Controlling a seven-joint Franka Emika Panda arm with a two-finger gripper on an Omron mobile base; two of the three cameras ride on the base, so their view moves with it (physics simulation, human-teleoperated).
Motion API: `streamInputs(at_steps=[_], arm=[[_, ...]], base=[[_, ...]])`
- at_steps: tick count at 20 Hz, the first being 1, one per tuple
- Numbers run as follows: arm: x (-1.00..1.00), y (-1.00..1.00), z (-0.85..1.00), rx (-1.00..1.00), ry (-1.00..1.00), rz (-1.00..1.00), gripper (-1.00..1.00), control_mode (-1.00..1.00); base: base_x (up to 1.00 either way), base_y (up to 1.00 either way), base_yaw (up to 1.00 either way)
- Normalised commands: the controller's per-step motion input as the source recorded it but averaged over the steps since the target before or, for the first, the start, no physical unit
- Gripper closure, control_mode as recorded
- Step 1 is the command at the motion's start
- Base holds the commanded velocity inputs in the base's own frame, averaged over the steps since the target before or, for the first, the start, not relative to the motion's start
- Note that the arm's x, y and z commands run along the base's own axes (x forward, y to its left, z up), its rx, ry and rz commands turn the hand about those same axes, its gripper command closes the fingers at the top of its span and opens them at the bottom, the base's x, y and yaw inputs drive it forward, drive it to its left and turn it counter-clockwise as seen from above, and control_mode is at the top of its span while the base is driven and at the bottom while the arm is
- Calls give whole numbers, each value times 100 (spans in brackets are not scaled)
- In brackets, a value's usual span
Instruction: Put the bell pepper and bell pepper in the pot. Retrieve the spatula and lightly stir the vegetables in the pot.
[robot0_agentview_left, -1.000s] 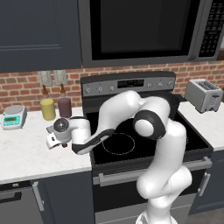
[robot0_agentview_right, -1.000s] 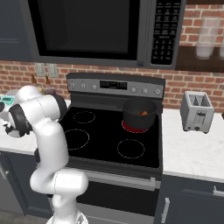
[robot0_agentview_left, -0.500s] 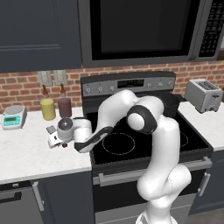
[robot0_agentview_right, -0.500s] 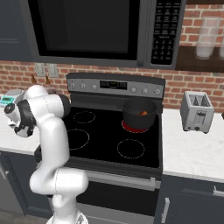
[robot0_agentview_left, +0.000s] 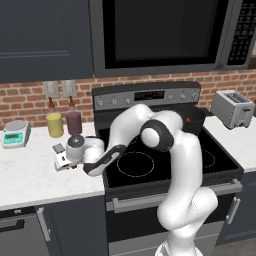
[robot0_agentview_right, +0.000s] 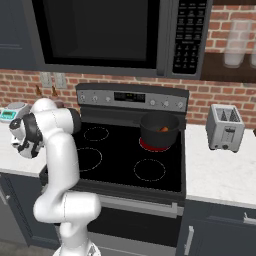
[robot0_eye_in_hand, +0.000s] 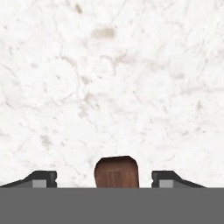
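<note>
Pincer (robot0_eye_in_hand: 116, 180) astride reddish-brown spatula handle (robot0_eye_in_hand: 116, 173)

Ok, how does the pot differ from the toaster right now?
The pot is round and dark grey-black; the toaster is boxy and silver. The pot sits on the stove, at the rear right; the toaster stands on the white counter right of the stove. The pot is open-topped with something orange-red inside; the toaster has two slots on top. Both stand upright.
</note>
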Motion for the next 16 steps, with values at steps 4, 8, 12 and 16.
streamInputs(at_steps=[4,8,12,16], arm=[[0,9,-22,0,5,1,-100,-100],[1,1,-37,0,8,1,-100,-100],[0,0,-52,1,12,0,100,-100],[0,0,-48,1,12,0,100,-100]], base=[[0,0,0],[0,0,0],[0,0,0],[0,0,0]])
